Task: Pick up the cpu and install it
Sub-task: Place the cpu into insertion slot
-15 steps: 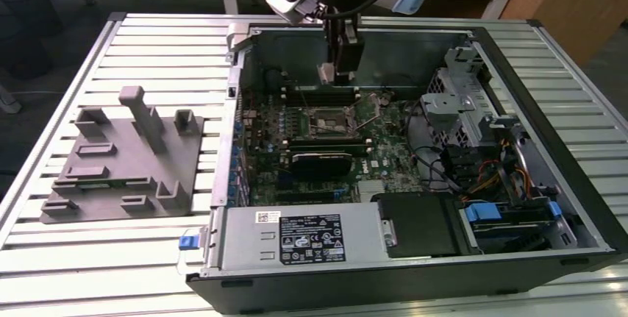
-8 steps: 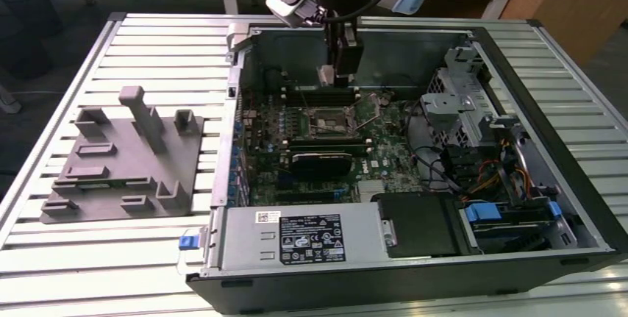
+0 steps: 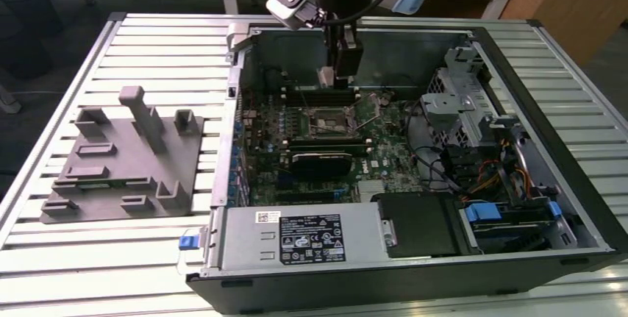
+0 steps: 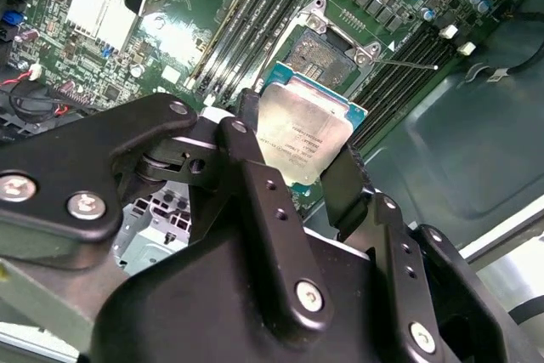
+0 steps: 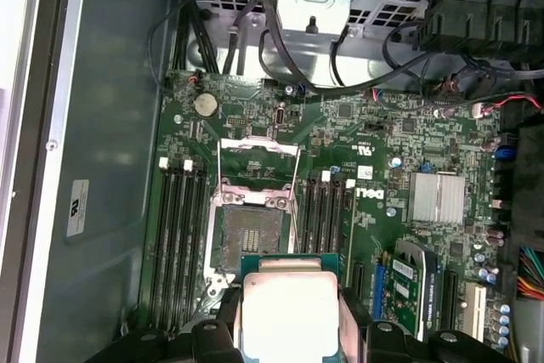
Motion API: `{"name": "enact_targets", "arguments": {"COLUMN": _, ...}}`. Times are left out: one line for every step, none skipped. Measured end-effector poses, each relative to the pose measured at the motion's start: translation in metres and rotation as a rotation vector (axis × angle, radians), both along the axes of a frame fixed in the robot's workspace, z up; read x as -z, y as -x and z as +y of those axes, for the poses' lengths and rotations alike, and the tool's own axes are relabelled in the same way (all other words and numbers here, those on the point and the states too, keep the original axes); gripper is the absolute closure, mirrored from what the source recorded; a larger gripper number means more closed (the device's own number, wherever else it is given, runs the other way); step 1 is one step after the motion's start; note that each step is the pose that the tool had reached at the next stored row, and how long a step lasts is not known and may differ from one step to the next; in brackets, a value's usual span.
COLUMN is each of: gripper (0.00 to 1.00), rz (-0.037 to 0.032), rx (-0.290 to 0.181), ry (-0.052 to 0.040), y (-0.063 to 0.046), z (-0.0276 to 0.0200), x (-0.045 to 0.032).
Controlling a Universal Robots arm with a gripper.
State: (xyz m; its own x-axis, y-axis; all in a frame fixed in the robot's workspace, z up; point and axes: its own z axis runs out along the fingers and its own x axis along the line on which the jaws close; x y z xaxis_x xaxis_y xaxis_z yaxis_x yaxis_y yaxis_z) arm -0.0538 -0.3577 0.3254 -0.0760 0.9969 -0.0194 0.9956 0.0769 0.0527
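Observation:
The cpu (image 4: 308, 129) is a small square chip with a silvery top and a greenish rim, and my gripper (image 4: 297, 155) is shut on it by two opposite edges. The black fingers (image 4: 248, 146) press against its sides in both wrist views. In the exterior view the gripper (image 3: 337, 74) hangs inside the open computer case, above the far part of the motherboard. The cpu (image 5: 289, 310) is held in the air a short way off the open socket (image 5: 249, 231), whose metal load frame (image 5: 257, 167) is swung up. The socket (image 3: 329, 118) lies bare below the gripper.
Memory slots (image 5: 178, 235) flank the socket on both sides. A metal drive cage (image 3: 461, 104) and loose cables (image 3: 490, 177) fill the case at the exterior view's right. The power supply (image 3: 299, 237) sits at the near end. A grey slotted fixture (image 3: 128, 162) stands on the slatted table (image 3: 147, 45).

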Motion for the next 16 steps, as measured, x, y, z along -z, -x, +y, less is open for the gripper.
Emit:
{"name": "enact_targets", "arguments": {"gripper": 0.46, "rz": 0.0000, "rx": 0.000, "ry": 0.0000, "y": 0.0000, "z": 0.0000, "x": 0.0003}}
{"name": "enact_targets", "arguments": {"gripper": 0.46, "rz": 0.0000, "rx": 0.000, "ry": 0.0001, "y": 0.0000, "z": 0.0000, "x": 0.0006}}
{"name": "enact_targets", "arguments": {"gripper": 0.46, "rz": 0.0000, "rx": 0.000, "ry": 0.0001, "y": 0.0000, "z": 0.0000, "x": 0.0009}}
{"name": "enact_targets", "arguments": {"gripper": 0.46, "rz": 0.0000, "rx": 0.000, "ry": 0.0000, "y": 0.0000, "z": 0.0000, "x": 0.0013}}
{"name": "enact_targets", "arguments": {"gripper": 0.46, "rz": 0.0001, "rx": 0.000, "ry": 0.0001, "y": 0.0000, "z": 0.0000, "x": 0.0016}}
{"name": "enact_targets", "arguments": {"gripper": 0.46, "rz": 0.0000, "rx": 0.000, "ry": 0.0001, "y": 0.0000, "z": 0.0000, "x": 0.0019}}
{"name": "enact_targets", "arguments": {"gripper": 0.46, "rz": 0.0000, "rx": 0.000, "ry": 0.0000, "y": 0.0000, "z": 0.0000, "x": 0.0022}}
{"name": "enact_targets", "arguments": {"gripper": 0.46, "rz": 0.0000, "rx": 0.000, "ry": 0.0000, "y": 0.0000, "z": 0.0000, "x": 0.0025}}
{"name": "enact_targets", "arguments": {"gripper": 0.46, "rz": 0.0000, "rx": 0.000, "ry": 0.0000, "y": 0.0000, "z": 0.0000, "x": 0.0028}}
{"name": "enact_targets", "arguments": {"gripper": 0.46, "rz": 0.0000, "rx": 0.000, "ry": 0.0000, "y": 0.0000, "z": 0.0000, "x": 0.0031}}
{"name": "enact_targets", "arguments": {"gripper": 0.46, "rz": 0.0000, "rx": 0.000, "ry": 0.0001, "y": 0.0000, "z": 0.0000, "x": 0.0033}}
{"name": "enact_targets", "arguments": {"gripper": 0.46, "rz": 0.0000, "rx": 0.000, "ry": 0.0000, "y": 0.0000, "z": 0.0000, "x": 0.0036}}
{"name": "enact_targets", "arguments": {"gripper": 0.46, "rz": 0.0000, "rx": 0.000, "ry": 0.0001, "y": 0.0000, "z": 0.0000, "x": 0.0039}}
{"name": "enact_targets", "arguments": {"gripper": 0.46, "rz": 0.0000, "rx": 0.000, "ry": 0.0000, "y": 0.0000, "z": 0.0000, "x": 0.0043}}
{"name": "enact_targets", "arguments": {"gripper": 0.46, "rz": 0.0000, "rx": 0.000, "ry": 0.0000, "y": 0.0000, "z": 0.0000, "x": 0.0047}}
{"name": "enact_targets", "arguments": {"gripper": 0.46, "rz": 0.0000, "rx": 0.000, "ry": 0.0000, "y": 0.0000, "z": 0.0000, "x": 0.0050}}
